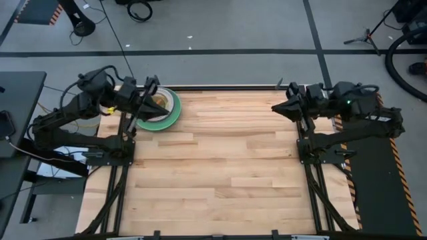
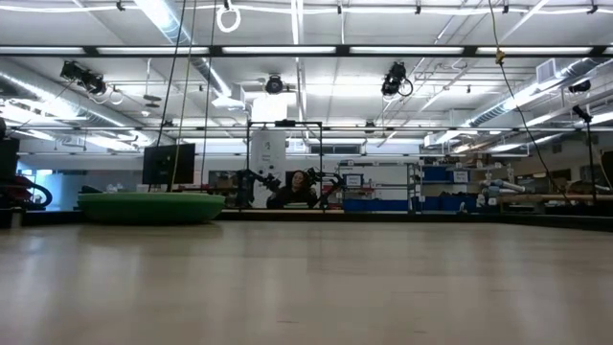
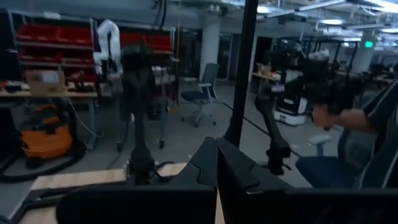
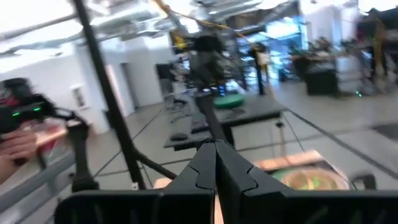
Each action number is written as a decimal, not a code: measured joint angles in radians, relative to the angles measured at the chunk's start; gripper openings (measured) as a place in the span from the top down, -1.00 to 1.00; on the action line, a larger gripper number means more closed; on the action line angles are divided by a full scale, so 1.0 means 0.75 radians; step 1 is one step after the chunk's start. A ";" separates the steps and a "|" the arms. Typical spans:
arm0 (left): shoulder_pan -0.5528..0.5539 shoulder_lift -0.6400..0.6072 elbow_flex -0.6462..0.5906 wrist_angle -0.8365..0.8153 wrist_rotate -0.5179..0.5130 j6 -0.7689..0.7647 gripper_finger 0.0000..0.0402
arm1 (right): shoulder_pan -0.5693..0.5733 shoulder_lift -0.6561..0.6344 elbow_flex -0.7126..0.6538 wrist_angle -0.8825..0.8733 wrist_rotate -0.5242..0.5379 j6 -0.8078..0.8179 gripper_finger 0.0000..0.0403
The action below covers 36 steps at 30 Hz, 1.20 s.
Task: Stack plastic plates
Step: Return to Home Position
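Note:
The plastic plates (image 1: 162,110) sit in one stack at the table's far left corner: a large green plate at the bottom, smaller plates with a yellowish one showing on top. In the low view the stack (image 2: 150,207) reads as a green mound on the table. The right wrist view shows it (image 4: 308,180) far off. My left gripper (image 1: 152,85) is shut and raised high above the stack, holding nothing. My right gripper (image 1: 274,108) is shut, raised near the table's far right, well away from the plates.
The wooden table (image 1: 220,167) has free room over its middle and near side. Arm bases and frames stand at the left (image 1: 110,157) and right (image 1: 320,157) edges. A person's hand (image 3: 339,115) shows in the room beyond the table.

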 joint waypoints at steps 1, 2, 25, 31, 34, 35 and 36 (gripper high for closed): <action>0.000 -0.016 0.000 0.001 -0.009 -0.008 0.98 | 0.000 -0.036 -0.051 0.010 0.031 0.029 0.96; 0.001 -0.036 0.000 -0.003 -0.018 -0.013 0.98 | 0.000 -0.075 -0.104 0.009 0.066 0.067 0.96; 0.038 -0.173 0.000 0.022 -0.113 0.003 0.87 | -0.001 -0.339 -0.505 0.044 0.402 -0.075 0.85; 0.038 -0.196 0.000 0.100 -0.142 0.106 0.87 | -0.001 -0.338 -0.505 0.075 0.402 -0.097 0.84; 0.038 -0.223 0.000 0.096 -0.143 0.157 0.87 | -0.001 -0.338 -0.505 0.114 0.402 -0.098 0.84; 0.038 -0.230 0.000 0.096 -0.143 0.160 0.87 | -0.001 -0.338 -0.505 0.121 0.401 -0.099 0.84; 0.038 -0.233 0.001 0.099 -0.141 0.160 0.87 | -0.001 -0.338 -0.505 0.124 0.401 -0.099 0.84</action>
